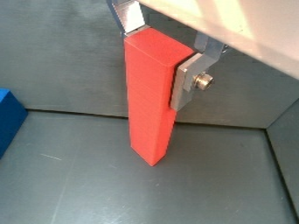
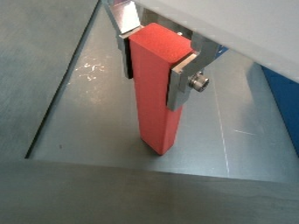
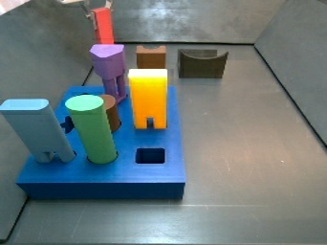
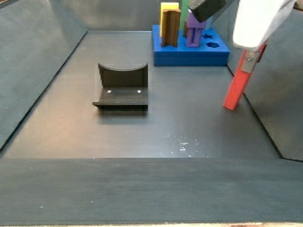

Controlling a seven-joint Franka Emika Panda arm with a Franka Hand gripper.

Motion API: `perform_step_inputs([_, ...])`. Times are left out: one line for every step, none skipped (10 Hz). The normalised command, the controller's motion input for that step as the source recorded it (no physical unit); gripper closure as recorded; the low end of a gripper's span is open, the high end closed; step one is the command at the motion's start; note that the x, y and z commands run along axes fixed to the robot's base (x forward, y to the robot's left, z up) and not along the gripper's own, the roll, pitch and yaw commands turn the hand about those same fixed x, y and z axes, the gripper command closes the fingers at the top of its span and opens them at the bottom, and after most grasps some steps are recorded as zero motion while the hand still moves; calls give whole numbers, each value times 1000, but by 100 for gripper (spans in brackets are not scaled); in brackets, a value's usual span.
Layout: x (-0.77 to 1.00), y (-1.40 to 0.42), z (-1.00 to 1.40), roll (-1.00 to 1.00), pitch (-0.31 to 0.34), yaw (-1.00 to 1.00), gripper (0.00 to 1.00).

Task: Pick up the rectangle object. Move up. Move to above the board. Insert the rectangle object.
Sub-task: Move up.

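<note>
The gripper (image 1: pixel 158 54) is clamped on the upper part of the rectangle object (image 1: pixel 149 101), a tall red block. In both wrist views a flat silver finger (image 2: pixel 179 80) presses against one side face of the block, and the other finger (image 2: pixel 126 54) sits against the opposite face, so the fingers are only as far apart as the block is wide. The block hangs upright between them, and its lower end is at or just above the grey floor; whether it touches cannot be told.

In a side view the block (image 4: pixel 238 82) stands at the right of the frame below the white gripper body (image 4: pixel 252 53), leaning slightly, close to the right wall. The board (image 4: pixel 190 51), a thick blue base, lies at the top of that frame, well apart from the block. The fixture (image 4: pixel 122 87) stands left of centre.

In a side view the board (image 3: pixel 109 158) fills the lower left, with its square hole (image 3: pixel 151 155) uncovered and other blocks standing in it; the red block (image 3: pixel 103 21) shows at the top edge.
</note>
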Motion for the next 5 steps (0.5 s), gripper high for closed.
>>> perform_step_inputs([0, 0, 833, 0, 0, 0, 100])
perform_step_inputs([-27, -23, 798, -2, 24, -4, 100])
perform_step_inputs([-55, -18, 680, 0, 65, -3, 100])
perform_step_inputs([-59, -9, 578, 6, 79, -1, 100])
perform_step_inputs([-63, -3, 433, 15, 92, -1, 100])
